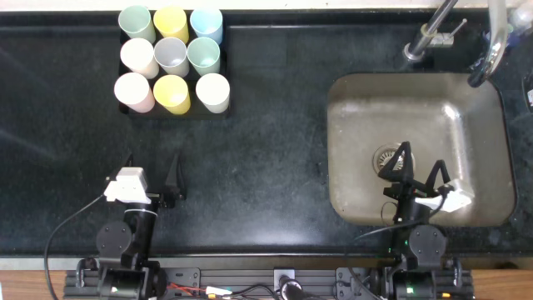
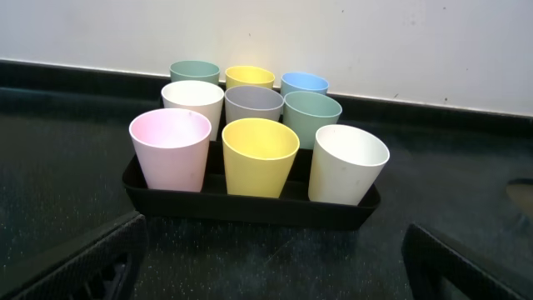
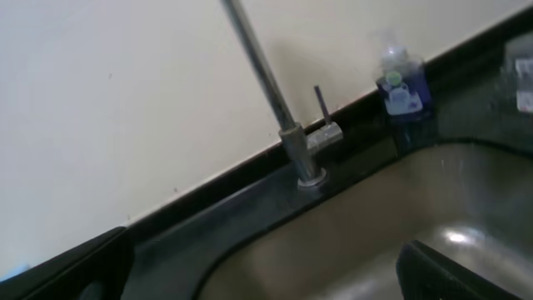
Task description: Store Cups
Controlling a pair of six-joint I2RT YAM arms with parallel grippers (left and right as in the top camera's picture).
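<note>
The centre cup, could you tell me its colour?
Centre cup is grey, clearest in left wrist view.

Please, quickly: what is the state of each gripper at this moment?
Left gripper: open, fingers wide apart, holding nothing.
Right gripper: open, holding nothing, above the sink.

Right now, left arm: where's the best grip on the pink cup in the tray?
Probably its rim, from above: one finger inside, one outside the wall facing the left gripper. The pink cup stands upright, mouth open, at the tray's near corner. The yellow cup beside it and the white cup behind crowd the other sides.
</note>
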